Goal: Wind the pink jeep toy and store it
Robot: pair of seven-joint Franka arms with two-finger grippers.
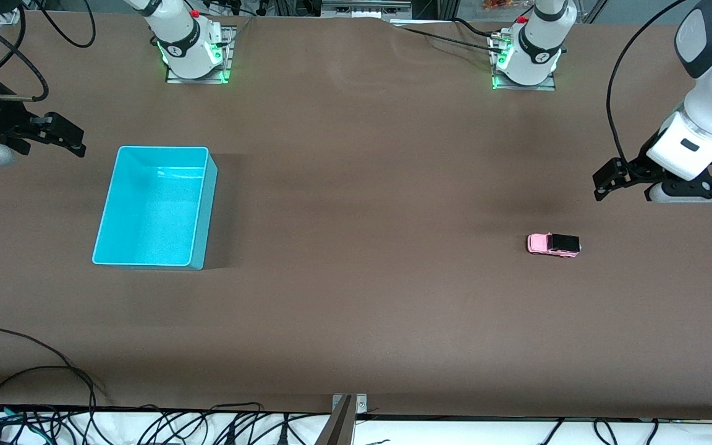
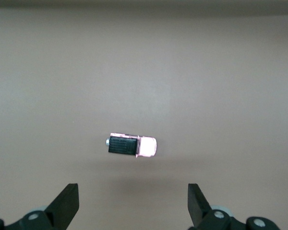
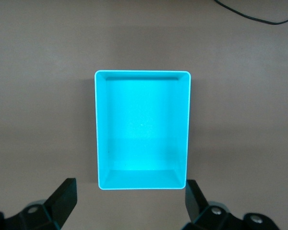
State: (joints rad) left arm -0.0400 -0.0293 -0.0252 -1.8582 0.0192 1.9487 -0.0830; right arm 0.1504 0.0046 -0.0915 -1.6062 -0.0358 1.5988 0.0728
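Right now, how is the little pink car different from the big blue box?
The pink jeep toy is tiny; the cyan bin is much bigger. The jeep is light pink with a black roof; the bin is all cyan. The jeep lies toward the left arm's end, the bin toward the right arm's. Both sit on the brown table, untouched.

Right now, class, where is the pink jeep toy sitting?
The pink jeep toy sits on the brown table toward the left arm's end, apart from the cyan bin at the right arm's end; the open left gripper hangs high above the table.
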